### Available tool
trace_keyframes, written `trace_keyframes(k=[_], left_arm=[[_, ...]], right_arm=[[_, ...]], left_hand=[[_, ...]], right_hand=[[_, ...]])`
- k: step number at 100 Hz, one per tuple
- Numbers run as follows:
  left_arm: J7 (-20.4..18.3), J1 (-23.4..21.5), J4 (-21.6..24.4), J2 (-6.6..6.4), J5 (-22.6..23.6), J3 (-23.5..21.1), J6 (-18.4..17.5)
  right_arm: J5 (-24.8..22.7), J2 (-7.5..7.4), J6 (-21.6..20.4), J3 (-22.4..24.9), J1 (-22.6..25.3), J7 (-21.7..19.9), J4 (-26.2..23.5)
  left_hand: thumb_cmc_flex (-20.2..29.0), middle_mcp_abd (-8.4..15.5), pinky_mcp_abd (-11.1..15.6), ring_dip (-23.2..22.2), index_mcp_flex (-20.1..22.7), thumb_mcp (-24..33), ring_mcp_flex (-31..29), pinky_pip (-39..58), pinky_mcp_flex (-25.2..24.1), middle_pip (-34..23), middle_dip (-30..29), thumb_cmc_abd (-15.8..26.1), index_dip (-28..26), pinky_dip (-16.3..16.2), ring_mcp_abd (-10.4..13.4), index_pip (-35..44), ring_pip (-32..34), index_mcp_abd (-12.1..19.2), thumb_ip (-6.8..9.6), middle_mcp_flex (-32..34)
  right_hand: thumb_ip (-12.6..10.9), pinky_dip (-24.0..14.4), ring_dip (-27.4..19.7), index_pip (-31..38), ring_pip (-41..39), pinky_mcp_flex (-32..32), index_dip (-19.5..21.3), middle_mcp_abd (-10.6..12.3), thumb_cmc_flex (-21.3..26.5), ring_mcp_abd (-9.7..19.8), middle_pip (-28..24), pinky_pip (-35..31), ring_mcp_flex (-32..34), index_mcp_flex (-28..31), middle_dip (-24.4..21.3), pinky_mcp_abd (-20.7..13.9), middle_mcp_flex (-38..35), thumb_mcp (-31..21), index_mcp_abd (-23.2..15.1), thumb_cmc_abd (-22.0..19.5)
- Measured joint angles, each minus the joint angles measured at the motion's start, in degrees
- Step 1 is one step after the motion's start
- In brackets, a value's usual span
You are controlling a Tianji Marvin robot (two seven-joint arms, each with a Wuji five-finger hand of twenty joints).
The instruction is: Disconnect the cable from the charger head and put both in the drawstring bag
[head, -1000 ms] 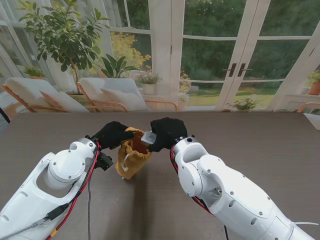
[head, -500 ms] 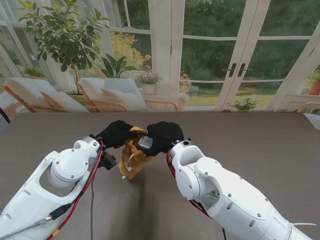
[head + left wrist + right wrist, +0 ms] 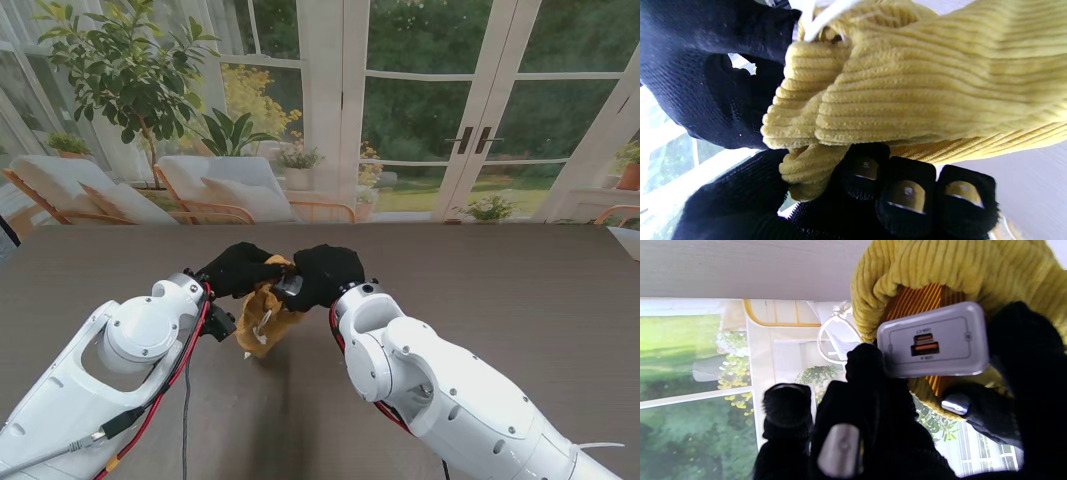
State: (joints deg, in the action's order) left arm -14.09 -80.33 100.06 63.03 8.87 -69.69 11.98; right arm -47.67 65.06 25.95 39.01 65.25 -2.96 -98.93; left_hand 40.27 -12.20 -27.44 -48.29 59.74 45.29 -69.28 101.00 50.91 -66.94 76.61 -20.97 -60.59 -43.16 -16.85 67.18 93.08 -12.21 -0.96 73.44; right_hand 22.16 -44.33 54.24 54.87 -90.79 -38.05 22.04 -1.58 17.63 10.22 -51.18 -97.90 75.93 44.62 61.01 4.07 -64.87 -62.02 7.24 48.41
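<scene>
While the left hand (image 3: pixel 240 270) grips the rim of the yellow drawstring bag (image 3: pixel 262 318), the right hand (image 3: pixel 322 274) holds the grey charger head (image 3: pixel 291 287) at the bag's open mouth. Both hands wear black gloves and they meet near the middle of the dark tabletop (image 3: pixel 520 290), well away from all its edges. The bag hangs from the left hand's fingers, its lower end close to the tabletop; I cannot tell if it touches.

From the left wrist, the ribbed cloth of the bag (image 3: pixel 907 86) is pinched between the thumb and the other fingers (image 3: pixel 907 196) of the left hand (image 3: pixel 846 206), and a white drawstring (image 3: pixel 826 16) shows beside the fold.

From the right wrist, the charger head (image 3: pixel 933 340) sits between the fingers of the right hand (image 3: pixel 880 413), just over the orange lining of the bag (image 3: pixel 940 270). Its port face looks toward the camera, and both ports have no plug in them. A thin white loop (image 3: pixel 835 336) hangs next to the bag's rim; whether it is the cable or the string, I cannot tell.
</scene>
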Motion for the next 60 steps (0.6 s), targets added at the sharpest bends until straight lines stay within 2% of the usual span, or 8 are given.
trace_keyframes(k=[32,43,50,60], left_arm=[[0.5,0.9,-1.4,0.08,-0.8,0.7,-0.6],[0.5,0.9,-1.5,0.09,-0.9,0.7,-0.7],[0.6,0.9,-1.5,0.11,-1.0,0.7,-0.8],[0.7,0.9,-1.6,0.13,-1.3,0.8,-1.1]], right_arm=[[3.2,0.61,1.1,0.1,0.4,1.7,0.6],[4.3,0.72,1.8,0.1,0.4,1.6,0.6],[4.8,0.82,2.3,0.1,0.4,1.6,0.6],[5.7,0.98,3.2,-0.2,0.3,1.6,0.6]], left_hand=[[0.3,-0.3,-0.1,-0.5,-0.2,-0.3,0.1,0.0,-0.4,0.0,0.0,0.0,0.0,-0.1,-0.3,0.0,0.0,-0.3,0.0,-0.1],[0.3,-0.4,-0.1,-0.5,-0.2,-0.3,0.1,0.0,-0.4,0.0,0.0,0.0,-0.1,-0.2,-0.4,0.0,0.0,-0.5,0.0,-0.2],[0.3,-0.4,-0.2,-0.5,-0.2,-0.3,0.1,0.0,-0.5,0.0,0.0,0.0,-0.1,-0.6,-0.4,0.0,0.0,-0.5,0.0,-0.2],[0.4,-0.4,-0.2,-0.5,-0.2,-0.3,0.1,0.0,-0.5,0.0,0.0,0.0,0.0,-0.6,-0.5,0.0,0.0,-0.5,0.0,-0.2]], right_hand=[[-0.6,0.0,0.0,0.0,0.0,0.0,0.7,-0.5,-1.4,-0.7,0.5,0.0,0.6,0.3,-0.6,1.4,-0.7,0.0,1.3,-3.1],[-3.9,0.0,0.0,-0.5,-0.4,0.0,2.3,-0.5,-4.1,-0.8,0.6,0.0,1.2,0.9,-1.0,2.1,-1.3,0.0,1.5,-6.8],[-4.2,0.0,0.0,-0.8,-0.5,0.0,3.0,-0.5,-4.3,-0.9,0.6,0.0,1.2,0.9,-1.4,2.1,-1.3,0.0,1.6,-7.3],[-5.7,0.0,0.0,-2.0,-0.5,0.0,4.5,-0.6,-5.4,-1.1,0.6,0.0,1.2,1.0,-1.5,2.1,-1.3,1.3,2.3,-11.8]])
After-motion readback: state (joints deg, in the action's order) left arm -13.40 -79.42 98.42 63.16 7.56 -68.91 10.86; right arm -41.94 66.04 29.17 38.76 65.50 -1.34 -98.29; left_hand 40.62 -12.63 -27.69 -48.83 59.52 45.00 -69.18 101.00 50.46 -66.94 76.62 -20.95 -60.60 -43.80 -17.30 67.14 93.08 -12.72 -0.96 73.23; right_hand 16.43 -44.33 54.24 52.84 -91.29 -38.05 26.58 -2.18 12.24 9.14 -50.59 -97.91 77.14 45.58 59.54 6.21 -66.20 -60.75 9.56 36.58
